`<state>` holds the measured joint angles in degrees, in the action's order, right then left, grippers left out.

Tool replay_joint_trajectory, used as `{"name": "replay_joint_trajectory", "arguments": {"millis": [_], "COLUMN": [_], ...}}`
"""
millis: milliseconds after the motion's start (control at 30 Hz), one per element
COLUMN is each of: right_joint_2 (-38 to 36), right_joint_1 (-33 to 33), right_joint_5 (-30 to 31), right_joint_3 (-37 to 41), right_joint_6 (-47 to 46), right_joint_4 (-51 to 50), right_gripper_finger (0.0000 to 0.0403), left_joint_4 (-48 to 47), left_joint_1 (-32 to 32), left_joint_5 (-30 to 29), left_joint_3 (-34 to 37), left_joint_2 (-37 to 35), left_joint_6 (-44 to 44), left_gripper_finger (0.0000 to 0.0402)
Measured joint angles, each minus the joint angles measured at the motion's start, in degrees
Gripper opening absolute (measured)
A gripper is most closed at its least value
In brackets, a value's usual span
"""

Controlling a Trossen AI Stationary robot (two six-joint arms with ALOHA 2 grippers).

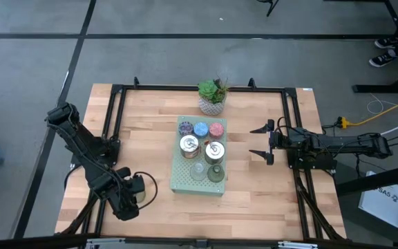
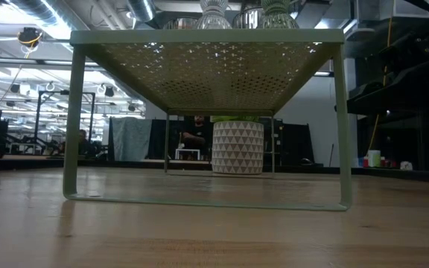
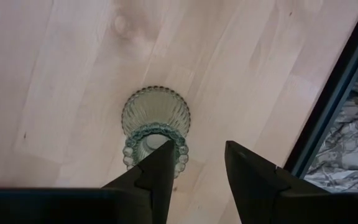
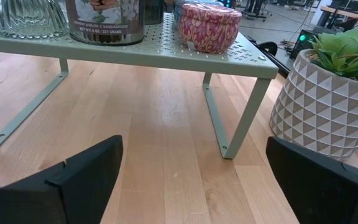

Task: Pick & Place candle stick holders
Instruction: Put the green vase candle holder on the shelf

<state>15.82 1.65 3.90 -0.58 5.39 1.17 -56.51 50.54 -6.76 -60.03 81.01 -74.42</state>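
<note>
A pale green ribbed glass candle stick holder [image 3: 156, 115] with a beaded rim sits on the wood near the table's front left corner. My left gripper [image 3: 194, 171] [image 1: 135, 197] points down over it, its fingers apart with only bare table between them. The holder lies beside one fingertip, not between the two. Purple [image 1: 185, 127], blue [image 1: 200, 128], pink [image 1: 216, 129], two silver [image 1: 189, 145] and two glass holders [image 1: 215, 173] stand on the green shelf [image 1: 178, 181]. My right gripper [image 1: 261, 142] waits wide open at the shelf's right. My left gripper comes from above, and one fingertip [image 3: 160, 168] overlaps the holder's beaded rim [image 3: 132, 152] in the wrist view. I cannot tell whether that finger touches the rim. The other finger [image 3: 247, 174] is well clear of the holder.
The perforated green shelf [image 2: 207, 36] stands on thin legs mid-table. A succulent in a white pot [image 1: 213, 97] sits behind it. Black frame rails [image 3: 328, 118] run along the table's sides, close to my left gripper. Bare wood lies between the shelf and the left arm.
</note>
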Motion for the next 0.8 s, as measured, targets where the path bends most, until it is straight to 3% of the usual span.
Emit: {"name": "replay_joint_trajectory", "arguments": {"millis": [333, 800], "right_joint_2": [0.0, 0.0], "right_joint_1": [0.0, -0.02], "right_joint_5": [0.0, 0.0], "right_joint_3": [0.01, 0.02], "right_joint_6": [0.0, 0.0], "right_joint_4": [0.01, 0.01], "right_gripper_finger": [0.0399, 0.0399], "left_joint_4": [1.62, 2.8], "left_joint_1": [0.0, 0.15], "left_joint_5": [-0.05, -0.84], "left_joint_3": [0.09, 1.53], "left_joint_2": [0.0, 0.96], "left_joint_6": [-0.57, 5.55], "left_gripper_finger": [0.013, 0.0113]}}
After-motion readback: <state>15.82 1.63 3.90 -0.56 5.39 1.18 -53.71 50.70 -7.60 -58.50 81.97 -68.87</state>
